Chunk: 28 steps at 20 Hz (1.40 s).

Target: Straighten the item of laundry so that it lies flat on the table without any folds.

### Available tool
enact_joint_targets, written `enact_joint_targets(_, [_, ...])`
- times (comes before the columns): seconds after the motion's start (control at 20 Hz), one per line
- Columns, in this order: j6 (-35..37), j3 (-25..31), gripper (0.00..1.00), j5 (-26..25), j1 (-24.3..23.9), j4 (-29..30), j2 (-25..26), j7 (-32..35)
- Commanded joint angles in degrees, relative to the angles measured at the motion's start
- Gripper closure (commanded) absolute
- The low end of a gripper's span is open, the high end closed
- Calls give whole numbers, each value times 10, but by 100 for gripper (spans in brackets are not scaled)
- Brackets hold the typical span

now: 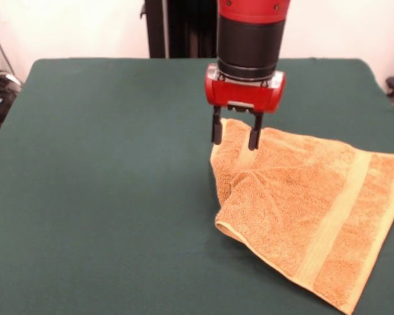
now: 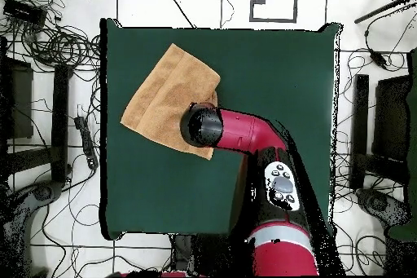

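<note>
The orange-tan terry hand towel [image 1: 308,216] lies in the right half of the front view, reaching toward the lower right corner of the frame. Most of it is spread flat, with one lighter woven band [image 1: 335,220] running diagonally near its right edge. Its upper left corner lies on the surface, and below that corner the left edge is bunched and folded under, with creases fanning out from the fold. In the overhead view the towel [image 2: 167,95] sits in the upper left part of the large table covered in dark green cloth [image 2: 277,71], turned diagonally.

The red and black gripper [image 1: 236,136] comes down from the top centre of the front view, its two dark fingers [image 1: 217,128] open above that corner of the towel without pinching the cloth between them. Seen from overhead, the red and black arm [image 2: 244,132] covers part of the towel's right side.
</note>
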Motion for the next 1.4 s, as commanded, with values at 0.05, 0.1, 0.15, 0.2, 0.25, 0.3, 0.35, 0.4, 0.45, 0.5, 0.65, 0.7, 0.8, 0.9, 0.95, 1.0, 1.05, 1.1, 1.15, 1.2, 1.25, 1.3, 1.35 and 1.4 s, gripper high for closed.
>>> enact_joint_targets(0.05, [42,28,0,-19,11,3,60,37])
enact_joint_targets(0.1, [45,30,0,-20,10,1,62,36])
enact_joint_targets(0.15, [48,32,0,-20,8,1,63,34])
enact_joint_targets(0.2, [47,33,0,-20,7,2,65,33])
enact_joint_targets(0.25, [45,35,0,-20,5,4,66,32])
enact_joint_targets(0.3, [45,36,0,-20,5,4,68,31])
enact_joint_targets(0.35, [44,38,0,-20,4,7,70,31])
enact_joint_targets(0.4, [43,39,0,-20,3,8,72,31])
enact_joint_targets(0.45, [37,39,0,-21,4,11,77,31])
enact_joint_targets(0.5, [37,39,0,-21,4,11,78,31])
enact_joint_targets(0.65, [34,41,0,-22,3,9,91,31])
enact_joint_targets(0.7, [29,40,0,-23,4,8,94,30])
enact_joint_targets(0.8, [25,43,0,-24,2,8,98,28])
enact_joint_targets(0.9, [31,44,0,-22,1,7,100,27])
enact_joint_targets(0.95, [37,43,0,-22,1,4,100,27])
enact_joint_targets(1.0, [41,43,0,-21,2,3,101,26])
enact_joint_targets(1.05, [52,41,0,-20,3,0,100,25])
enact_joint_targets(1.1, [59,39,100,-19,4,-1,101,25])
enact_joint_targets(1.15, [62,39,100,-18,5,-1,101,25])
enact_joint_targets(1.2, [66,38,100,-18,5,-2,102,26])
enact_joint_targets(1.25, [71,39,100,-17,4,-4,103,24])
enact_joint_targets(1.3, [77,40,100,-16,3,-4,103,22])
enact_joint_targets(1.35, [81,40,100,-15,3,-4,104,21])
enact_joint_targets(1.4, [75,41,100,-18,3,-7,104,19])
